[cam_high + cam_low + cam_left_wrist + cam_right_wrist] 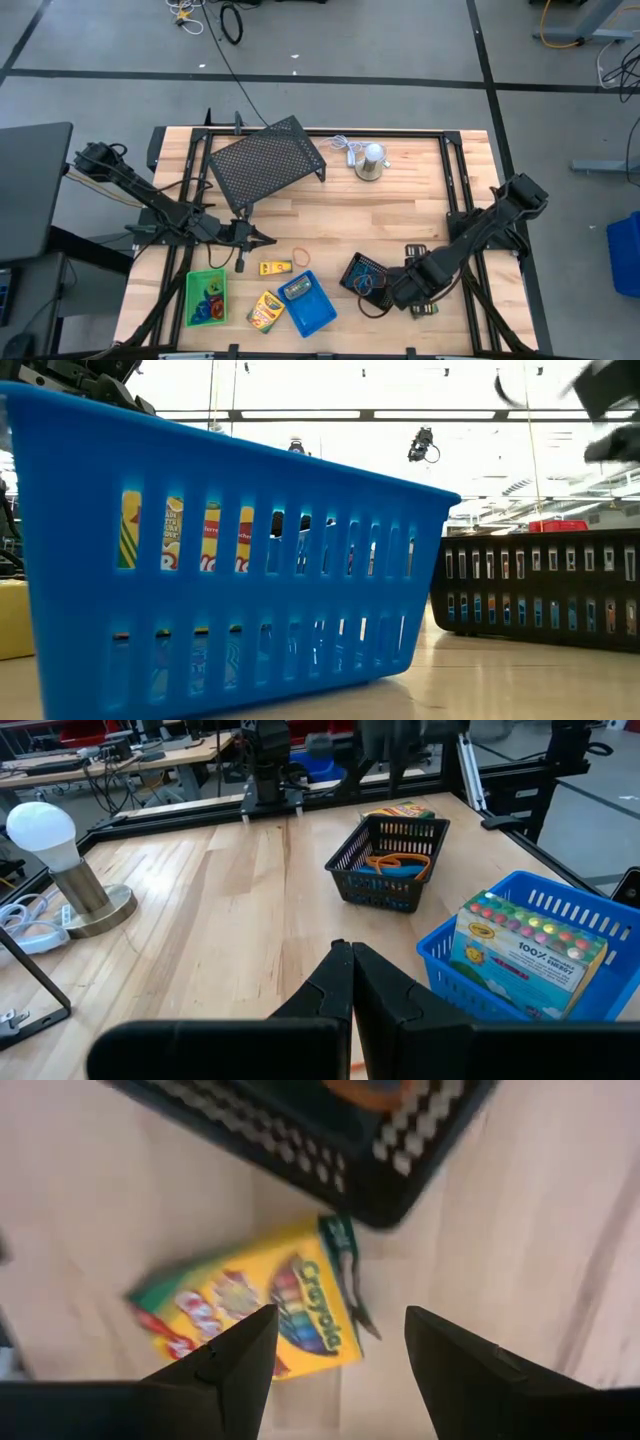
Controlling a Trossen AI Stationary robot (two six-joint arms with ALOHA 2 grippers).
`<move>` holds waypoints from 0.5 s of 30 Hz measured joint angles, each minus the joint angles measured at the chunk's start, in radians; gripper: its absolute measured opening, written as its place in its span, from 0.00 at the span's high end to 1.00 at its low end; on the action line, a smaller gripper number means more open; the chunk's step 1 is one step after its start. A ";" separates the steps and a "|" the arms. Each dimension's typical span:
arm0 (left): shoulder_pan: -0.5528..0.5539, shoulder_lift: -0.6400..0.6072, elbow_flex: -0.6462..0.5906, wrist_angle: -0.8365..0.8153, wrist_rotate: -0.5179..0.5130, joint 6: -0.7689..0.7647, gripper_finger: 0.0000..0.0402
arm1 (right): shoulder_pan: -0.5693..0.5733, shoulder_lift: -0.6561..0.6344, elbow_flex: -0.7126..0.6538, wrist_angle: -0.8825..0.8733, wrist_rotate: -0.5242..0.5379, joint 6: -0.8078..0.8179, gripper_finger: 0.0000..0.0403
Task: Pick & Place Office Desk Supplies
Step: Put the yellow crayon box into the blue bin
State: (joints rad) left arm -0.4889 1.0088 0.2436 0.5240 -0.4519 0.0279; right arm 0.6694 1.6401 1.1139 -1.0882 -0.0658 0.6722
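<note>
Wooden counter (400,210) carries the supplies along its near edge. One crayon box (250,1312) lies flat beside the black mesh tray (362,274). Right gripper (340,1342) hangs directly above this box, jaws wide, arm angled inward. Left gripper (351,965) hovers over mid-counter, jaws closed, empty, near the blue tray (540,955).

Wooden table (400,215) bearing trays, crayon boxes, rack, lamp
</note>
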 joint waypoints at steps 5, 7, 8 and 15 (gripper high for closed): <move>0.000 0.000 0.000 0.001 0.000 -0.001 0.98 | 0.002 0.000 -0.128 0.070 -0.062 -0.003 0.44; 0.000 0.000 0.000 0.001 0.008 -0.001 0.98 | 0.003 -0.001 -0.159 0.117 -0.073 -0.015 0.44; 0.000 0.000 0.000 0.001 0.013 -0.001 0.98 | 0.002 -0.003 -0.172 0.148 -0.073 -0.023 0.44; 0.000 0.000 0.000 0.001 0.015 -0.002 0.98 | 0.000 -0.011 -0.227 0.281 -0.105 -0.085 0.44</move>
State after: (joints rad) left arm -0.4889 1.0088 0.2436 0.5247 -0.4370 0.0261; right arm 0.6689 1.6295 0.8869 -0.8075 -0.1707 0.5871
